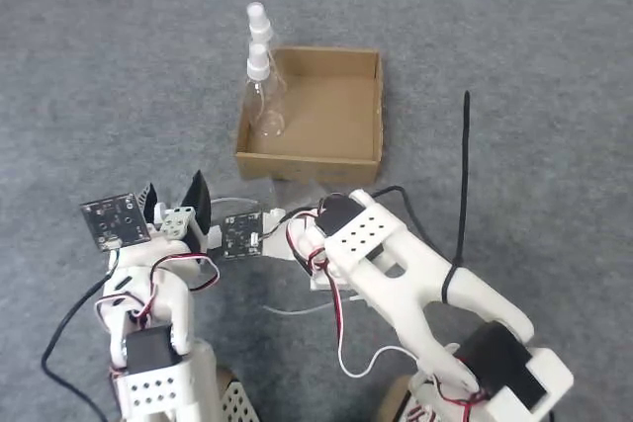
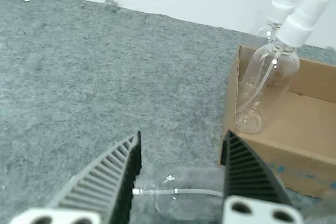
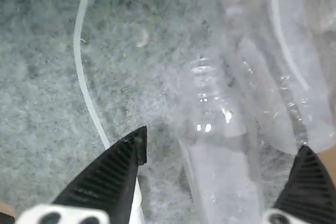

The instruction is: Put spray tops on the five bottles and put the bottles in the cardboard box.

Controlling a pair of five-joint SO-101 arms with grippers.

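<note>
The cardboard box (image 1: 336,111) (image 2: 310,124) lies open at the middle back. A clear bottle with a white spray top (image 1: 263,96) (image 2: 268,72) stands inside it at its left wall. A second topped bottle (image 1: 257,19) (image 2: 281,6) rises just behind the first; I cannot tell whether it is inside. My left gripper (image 1: 173,197) (image 2: 184,140) is open above a clear bottle (image 2: 184,195) lying on the carpet with a tube in it. My right gripper (image 3: 212,182) is open over an uncapped bottle (image 3: 210,108) lying beside another clear bottle (image 3: 286,77).
Grey carpet (image 1: 514,96) covers the whole table. A loose thin white tube (image 3: 86,77) (image 1: 297,308) lies on it by the right arm (image 1: 415,264). A black cable (image 1: 465,175) runs up from that arm. The two arms are close together in front of the box.
</note>
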